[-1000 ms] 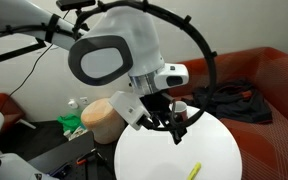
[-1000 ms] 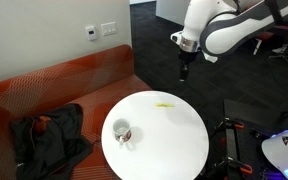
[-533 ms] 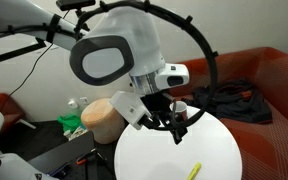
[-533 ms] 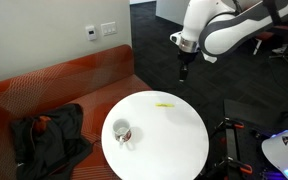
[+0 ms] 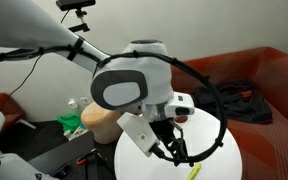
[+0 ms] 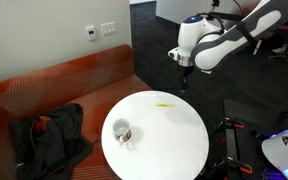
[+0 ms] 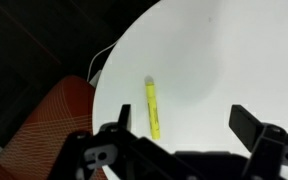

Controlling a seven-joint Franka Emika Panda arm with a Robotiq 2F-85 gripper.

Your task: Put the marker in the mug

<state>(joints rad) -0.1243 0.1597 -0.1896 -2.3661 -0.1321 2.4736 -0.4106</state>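
The yellow-green marker (image 7: 152, 108) lies flat on the round white table (image 6: 159, 140). It also shows in both exterior views (image 6: 164, 104) (image 5: 194, 172), near the table's edge. The white mug (image 6: 121, 131) stands upright on the far side of the table from the marker. My gripper (image 7: 181, 130) is open and empty. It hangs above the table by the marker's end of it (image 6: 184, 88) (image 5: 174, 150). In the wrist view the marker lies just inside the left finger. The arm hides most of the mug in an exterior view.
An orange sofa (image 6: 54, 90) curves round the table, with a dark heap of cloth (image 6: 49, 135) on it. A tan cylindrical stool (image 5: 102, 118) and something green (image 5: 71, 123) stand beside the table. Dark floor lies beyond the table's edge (image 7: 44, 40).
The arm has swung and come down towards the table, bringing the open gripper lower and closer to the marker. Marker and mug have not moved.
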